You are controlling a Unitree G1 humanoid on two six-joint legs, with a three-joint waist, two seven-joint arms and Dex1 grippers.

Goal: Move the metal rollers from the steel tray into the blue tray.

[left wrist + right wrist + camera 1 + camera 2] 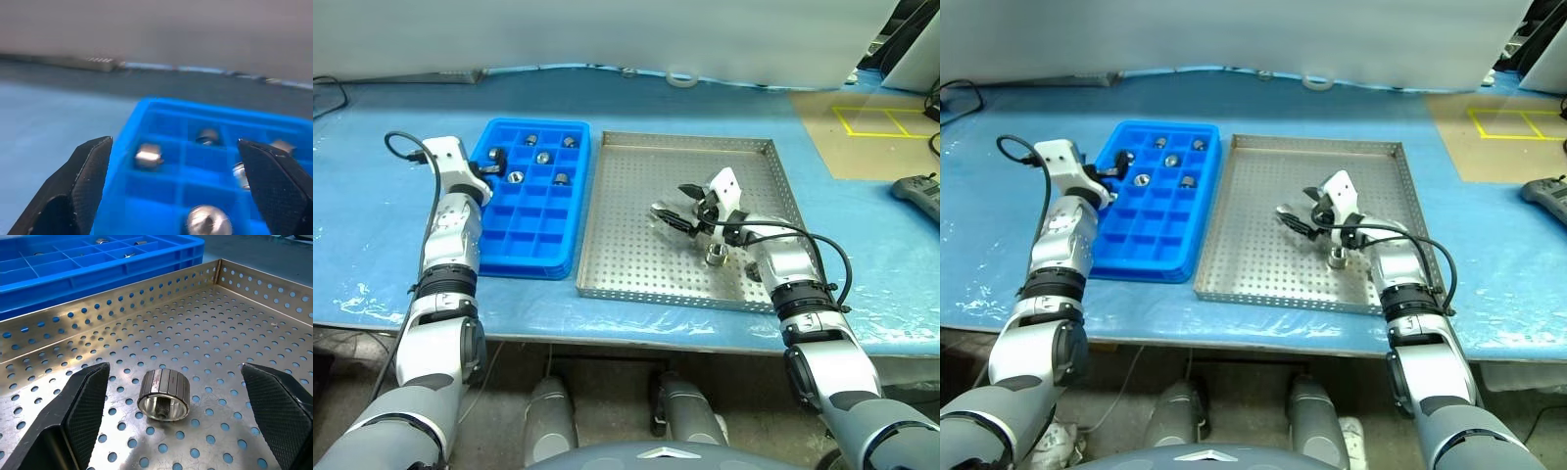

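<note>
Rollers (542, 158) in blue tray (514, 245); both grippers open, empty.

Honestly can't read any text here, no labels, brand names or numbers on anything. Nothing legible in any of the views.

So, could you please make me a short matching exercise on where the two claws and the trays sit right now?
Things:
1. left claw
2. right claw
3. blue tray
4. roller between the right claw's fingers

Places or states:
A. lying on the perforated floor
B. open over the blue tray
C. open over the steel tray
D. left of the steel tray

Pairs: 1-B, 2-C, 3-D, 4-A
</note>
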